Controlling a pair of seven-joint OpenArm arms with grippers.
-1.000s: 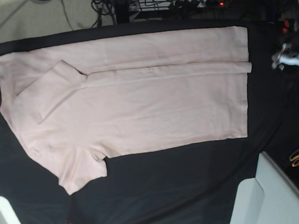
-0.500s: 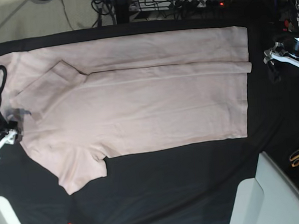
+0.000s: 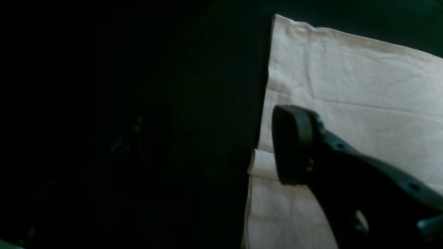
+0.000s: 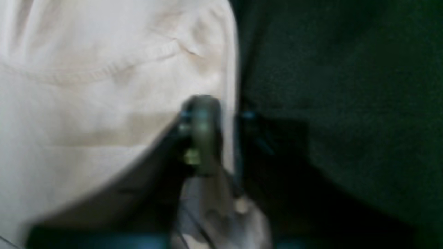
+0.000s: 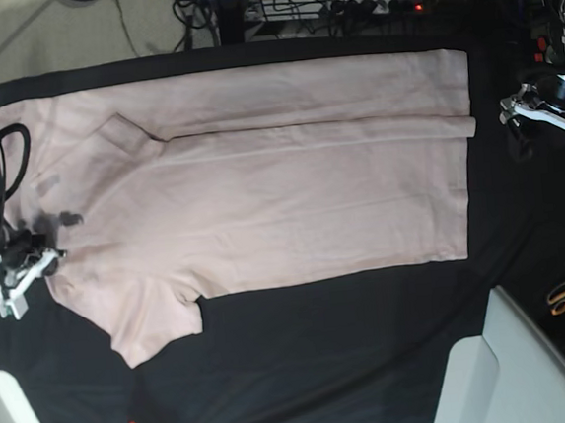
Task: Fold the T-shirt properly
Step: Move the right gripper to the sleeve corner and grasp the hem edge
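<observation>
Left wrist: your left gripper (image 3: 221, 148) hangs spread at the hem of the plain pale pink cotton T-shirt (image 3: 346, 103).
Right wrist: your right gripper (image 4: 221, 135) is closing on the shirt's edge.
Base: T-shirt lies on the black-clothed worktop (image 5: 324, 346); right gripper arrived at nine o'clock, so lifting can soon begin.

No text, label, brand, number or sign is showing legibly on anything in these views.
</observation>
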